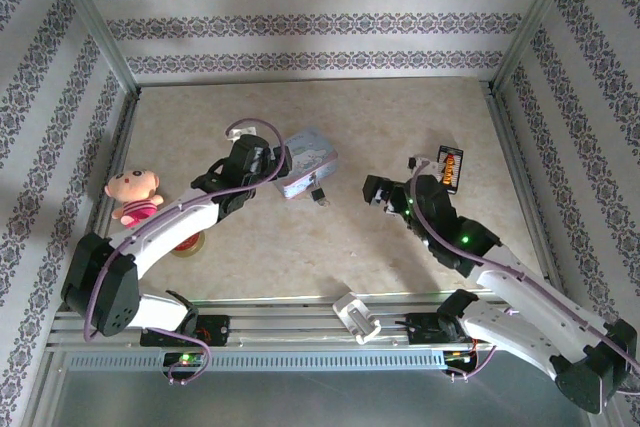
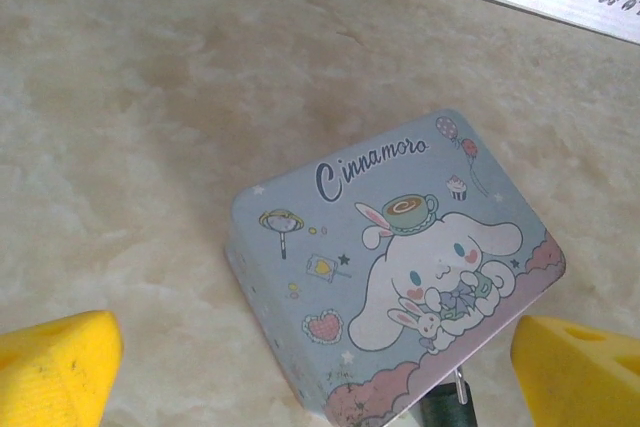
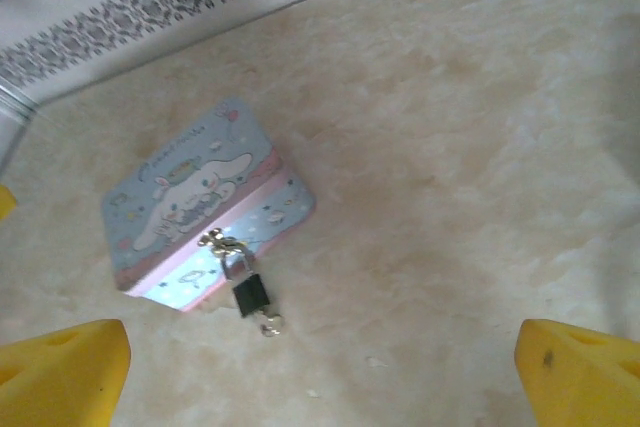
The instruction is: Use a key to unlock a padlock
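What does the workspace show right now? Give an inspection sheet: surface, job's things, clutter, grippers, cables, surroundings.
Surface: beige marbled table.
Job's things: padlock hangs from the clasp of the tin and lies on the table. A small shiny bit lies at its end; cannot tell if it is the key.
Clutter: plush toy at the left, battery holder at the right, white part on the front rail.
Grippers: left gripper open over the tin; right gripper open, apart from the padlock, holding nothing.
Cables: purple cable loops over the left wrist; another runs along the right arm.
Surroundings: patterned walls, metal frame.
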{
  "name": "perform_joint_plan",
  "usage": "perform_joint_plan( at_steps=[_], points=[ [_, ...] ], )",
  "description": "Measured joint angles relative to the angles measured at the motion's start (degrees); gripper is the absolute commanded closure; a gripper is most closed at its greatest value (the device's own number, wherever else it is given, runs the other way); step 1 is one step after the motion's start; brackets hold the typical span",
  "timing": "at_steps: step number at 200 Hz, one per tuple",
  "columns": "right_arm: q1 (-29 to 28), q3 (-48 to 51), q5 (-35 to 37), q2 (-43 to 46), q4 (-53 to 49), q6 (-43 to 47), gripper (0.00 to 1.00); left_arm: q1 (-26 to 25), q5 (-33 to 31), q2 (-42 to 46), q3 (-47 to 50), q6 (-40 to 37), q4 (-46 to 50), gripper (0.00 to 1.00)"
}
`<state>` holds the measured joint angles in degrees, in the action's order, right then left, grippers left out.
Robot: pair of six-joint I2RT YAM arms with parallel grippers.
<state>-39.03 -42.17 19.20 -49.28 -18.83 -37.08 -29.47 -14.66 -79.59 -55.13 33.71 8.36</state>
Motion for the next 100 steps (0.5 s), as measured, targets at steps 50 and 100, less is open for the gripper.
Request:
perform_joint_plan(
  at_steps=[50,100],
  points=[
    [-6.1,-13.4,6.8,-14.6,-6.7,8.3,0.02,3.9,0.9,-6.0,-4.9,-3.0,2.6,0.01],
    [-6.1,-18.0,8.8,-25.9,-9.0,11.8,0.02,5.6,3.7,-11.3,-6.3,-3.4,3.0,0.01]
  ],
)
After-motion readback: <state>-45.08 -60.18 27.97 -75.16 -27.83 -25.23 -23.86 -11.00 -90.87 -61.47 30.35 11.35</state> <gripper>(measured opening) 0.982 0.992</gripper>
